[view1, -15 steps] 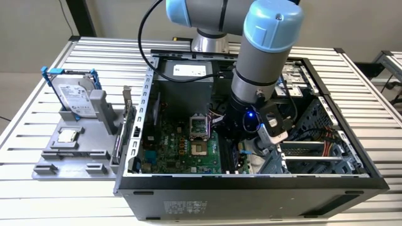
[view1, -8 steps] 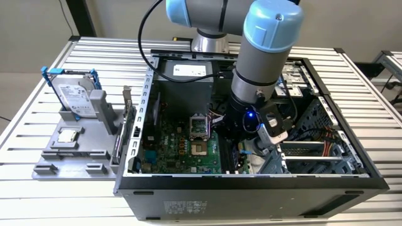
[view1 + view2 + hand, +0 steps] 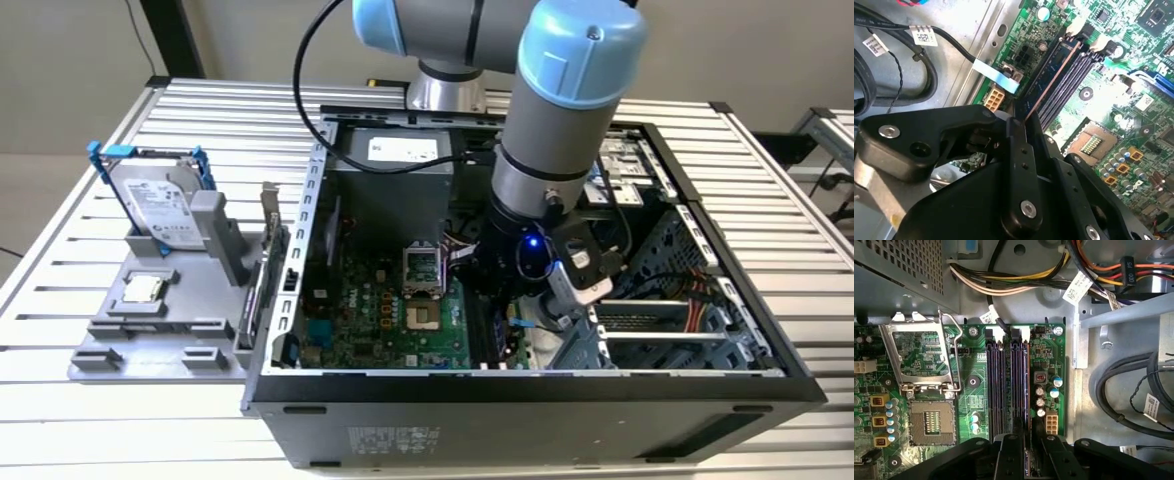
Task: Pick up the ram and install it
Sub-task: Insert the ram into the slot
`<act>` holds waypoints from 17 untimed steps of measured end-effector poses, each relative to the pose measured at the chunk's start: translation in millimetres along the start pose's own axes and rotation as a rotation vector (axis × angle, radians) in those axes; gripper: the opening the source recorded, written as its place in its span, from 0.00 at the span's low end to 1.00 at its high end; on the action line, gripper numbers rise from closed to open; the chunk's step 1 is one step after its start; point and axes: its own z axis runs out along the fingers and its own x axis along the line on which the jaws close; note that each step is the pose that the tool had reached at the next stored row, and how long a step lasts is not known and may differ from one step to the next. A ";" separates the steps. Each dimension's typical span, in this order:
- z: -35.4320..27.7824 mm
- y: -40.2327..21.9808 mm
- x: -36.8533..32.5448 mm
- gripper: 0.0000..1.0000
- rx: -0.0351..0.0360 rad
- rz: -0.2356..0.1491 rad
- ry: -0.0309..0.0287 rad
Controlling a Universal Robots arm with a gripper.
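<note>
Matte black plastic and screw heads on the gripper (image 3: pixel 1021 125), jaws opening around the ram (image 3: pixel 1054 75), a thin bluish-dark board seen edge-on with a coppery strip along its length. Seated in or resting on the outermost black memory slot (image 3: pixel 1074 75) of the glossy green motherboard (image 3: pixel 1134 65), near the white latch at the far end; whether fully pressed home, cannot tell.

From the first wrist view: the same gripper (image 3: pixel 1026 455) over the parallel slots (image 3: pixel 996 380), the ram (image 3: pixel 1026 390) only a dark sliver between them, plus the hinged metal CPU socket frame (image 3: pixel 919 357), round capacitors, and a bundle of yellow, orange and black cables (image 3: pixel 1004 282) against bare sheet steel.

From the exterior view: grey-and-pale-blue arm (image 3: pixel 561 110) reaching down into the open black computer case (image 3: pixel 534 390) on a ribbed aluminium counter (image 3: pixel 80 300). At the exterior view's left, a grey holder (image 3: pixel 147 330) carrying a silver hard drive (image 3: pixel 154 205) with blue brackets, standing upright, and a small square silver chip (image 3: pixel 143 289) lying flat.
</note>
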 end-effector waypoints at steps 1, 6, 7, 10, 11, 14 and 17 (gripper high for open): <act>-4.1 -0.2 -0.1 1.00 0.0000 0.000 0.0000; -27.0 -1.2 -0.2 1.00 0.0004 0.000 -0.0001; -31.4 -1.4 -0.3 1.00 0.0009 0.000 -0.0001; -36.9 -1.6 -0.4 1.00 0.0012 0.000 -0.0001; -36.9 -1.6 -0.4 1.00 0.0014 0.000 -0.0001; -36.9 -1.7 -0.4 0.00 0.0023 0.000 -0.0001; -36.9 -1.7 -0.3 0.00 0.0029 0.000 -0.0002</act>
